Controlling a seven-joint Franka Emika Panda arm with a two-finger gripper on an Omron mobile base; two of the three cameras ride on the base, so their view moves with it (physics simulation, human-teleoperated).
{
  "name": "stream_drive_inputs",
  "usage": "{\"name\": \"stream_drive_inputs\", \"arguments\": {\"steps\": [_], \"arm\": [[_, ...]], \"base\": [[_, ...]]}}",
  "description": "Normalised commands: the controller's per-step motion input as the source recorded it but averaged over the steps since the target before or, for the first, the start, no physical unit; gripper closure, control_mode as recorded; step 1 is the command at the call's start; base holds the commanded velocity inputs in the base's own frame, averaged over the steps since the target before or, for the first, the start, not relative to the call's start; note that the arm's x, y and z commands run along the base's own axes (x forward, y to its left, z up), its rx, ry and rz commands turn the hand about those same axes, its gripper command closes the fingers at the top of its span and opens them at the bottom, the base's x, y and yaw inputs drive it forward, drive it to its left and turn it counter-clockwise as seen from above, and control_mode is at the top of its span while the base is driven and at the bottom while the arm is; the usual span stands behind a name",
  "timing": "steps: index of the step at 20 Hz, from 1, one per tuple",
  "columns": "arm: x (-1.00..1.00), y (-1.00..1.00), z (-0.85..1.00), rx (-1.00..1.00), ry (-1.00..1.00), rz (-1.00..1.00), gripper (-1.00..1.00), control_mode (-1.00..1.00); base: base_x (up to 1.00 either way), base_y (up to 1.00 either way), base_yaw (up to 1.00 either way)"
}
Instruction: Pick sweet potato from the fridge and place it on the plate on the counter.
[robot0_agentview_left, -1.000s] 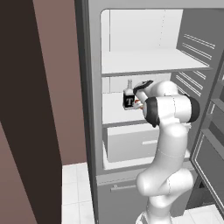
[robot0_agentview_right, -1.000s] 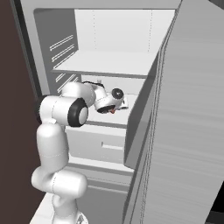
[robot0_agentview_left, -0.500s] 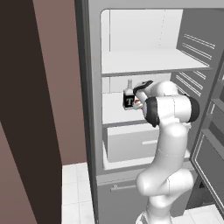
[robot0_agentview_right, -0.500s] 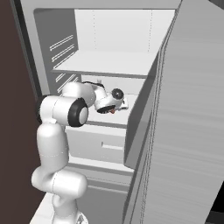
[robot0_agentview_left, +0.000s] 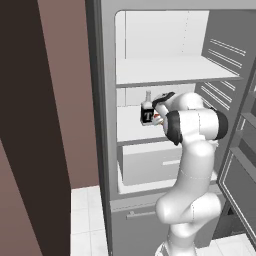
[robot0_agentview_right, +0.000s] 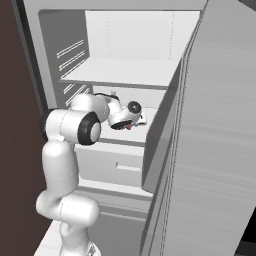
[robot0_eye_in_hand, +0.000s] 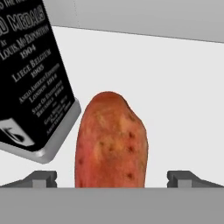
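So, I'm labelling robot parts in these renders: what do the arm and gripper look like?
The arm is glossy white, built of rounded segments with dark bands at the joints. The gripper has two small grey, blocky fingertips. No cables or markings are visible.

Flat, even rendered light — soft shadows inside the fridge (robot0_agentview_left: 150, 75), sharp, no glare.

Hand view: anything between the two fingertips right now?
Yes: the sweet potato lies between the open gripper's fingertips, with the bottle just beside it.
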Motion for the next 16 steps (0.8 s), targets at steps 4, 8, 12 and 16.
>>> {"name": "stream_drive_inputs", "arguments": {"steps": [4,8,12,16], "arm": [[0.00,0.00,0.00,0.00,0.00,0.00,1.00,-1.00],[0.00,0.00,0.00,0.00,0.00,0.00,1.00,-1.00],[0.00,0.00,0.00,0.00,0.00,0.00,1.00,-1.00],[0.00,0.00,0.00,0.00,0.00,0.00,1.00,-1.00]], "base": [[0.00,0.00,0.00],[0.00,0.00,0.00],[0.00,0.00,0.00],[0.00,0.00,0.00]]}}
